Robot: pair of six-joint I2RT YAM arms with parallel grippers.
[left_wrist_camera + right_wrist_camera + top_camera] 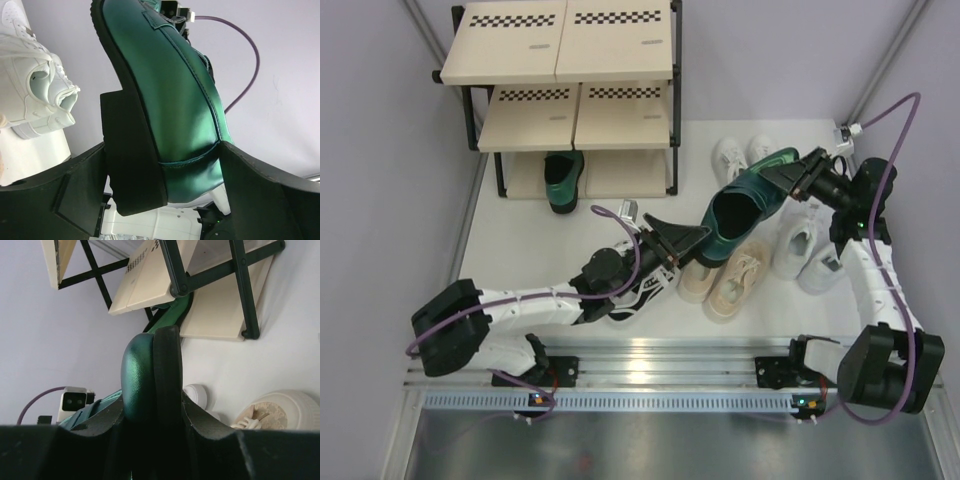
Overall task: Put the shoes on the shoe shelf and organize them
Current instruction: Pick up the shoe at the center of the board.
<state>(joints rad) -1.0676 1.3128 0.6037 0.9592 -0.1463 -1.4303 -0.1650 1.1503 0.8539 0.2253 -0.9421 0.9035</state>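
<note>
One dark green shoe (745, 205) hangs in the air between both arms. My right gripper (798, 172) is shut on its toe (145, 375), sole against one finger. My left gripper (692, 240) stands open around the shoe's heel (175, 100), one finger on each side, with a sliver of gap beside the black heel block. The shoe shelf (570, 60) stands at the far left, and the other dark green shoe (563, 180) sits on its bottom board. The shelf (210, 305) also fills the top of the right wrist view.
Black-and-white sneakers (645, 290) lie partly under my left arm. Beige sneakers (730, 275) lie beside them. Larger white sneakers (810, 250) sit under my right arm, and small white sneakers (740, 152) lie behind the held shoe. Walls close in on both sides.
</note>
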